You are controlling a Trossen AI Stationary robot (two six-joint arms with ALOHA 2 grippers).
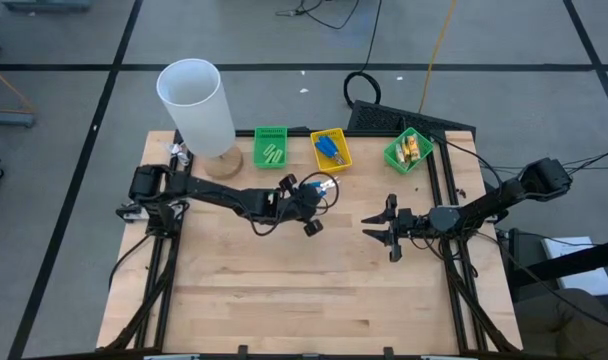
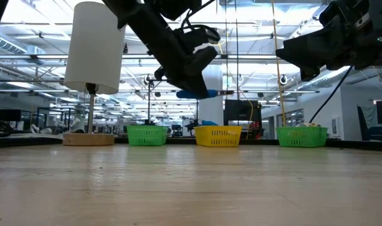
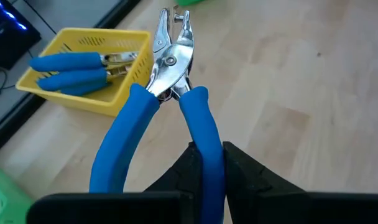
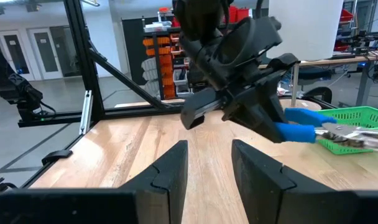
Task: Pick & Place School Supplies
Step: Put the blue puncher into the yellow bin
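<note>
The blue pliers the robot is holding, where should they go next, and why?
Probably a short carry toward the yellow slotted plastic bin, then release over it. The left gripper grips the blue-handled metal pliers by one handle, above the table, and that bin already holds a matching blue-handled tool.

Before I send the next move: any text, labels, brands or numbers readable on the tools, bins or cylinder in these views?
None can be read.
Pliers in the left pincer: no marking shows on metal or blue handles.
Yellow bin, green bins: plain slotted plastic, no labels.
White cylinder: blank.
Room behind, low view and right wrist view: shelves and fittings, any signs too small to read.
Right pincer: open, empty, unmarked.
</note>
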